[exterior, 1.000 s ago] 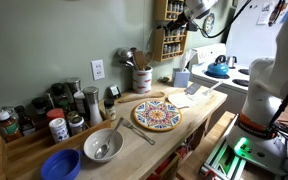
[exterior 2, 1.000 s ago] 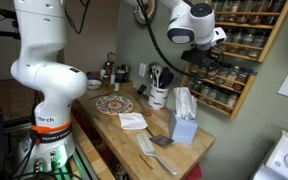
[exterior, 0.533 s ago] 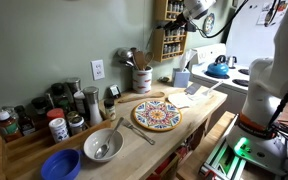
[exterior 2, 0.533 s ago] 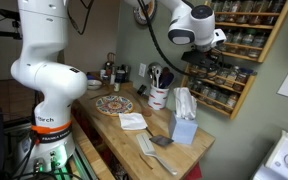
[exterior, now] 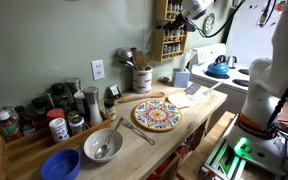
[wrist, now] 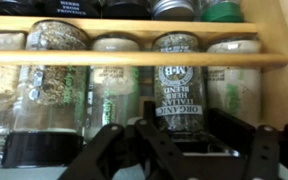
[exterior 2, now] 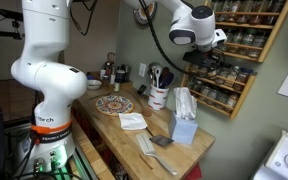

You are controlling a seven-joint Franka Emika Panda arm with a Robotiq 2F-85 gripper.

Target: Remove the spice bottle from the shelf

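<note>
The shelf (exterior: 170, 40) is a light-brown wooden rack on the wall, also in an exterior view (exterior 2: 246, 62), with rows of small dark jars. In the wrist view its rail (wrist: 74, 59) runs across the jars. The picture stands upside down. The spice bottle (wrist: 179, 80), labelled organic Italian herb, stands behind the rail among its neighbours. My gripper (wrist: 179, 142) has a finger pressed against each side of it. In both exterior views the gripper (exterior: 187, 20) (exterior 2: 208, 58) is at the rack's front.
On the wooden counter (exterior: 199, 100) lie a patterned plate (exterior: 156, 114), a white bowl (exterior: 102, 146), a blue bowl (exterior: 60, 165) and a utensil crock (exterior: 141, 78). A low stand with larger jars (exterior: 44, 115) is at the far end. A tissue box (exterior 2: 182, 128) stands below the rack.
</note>
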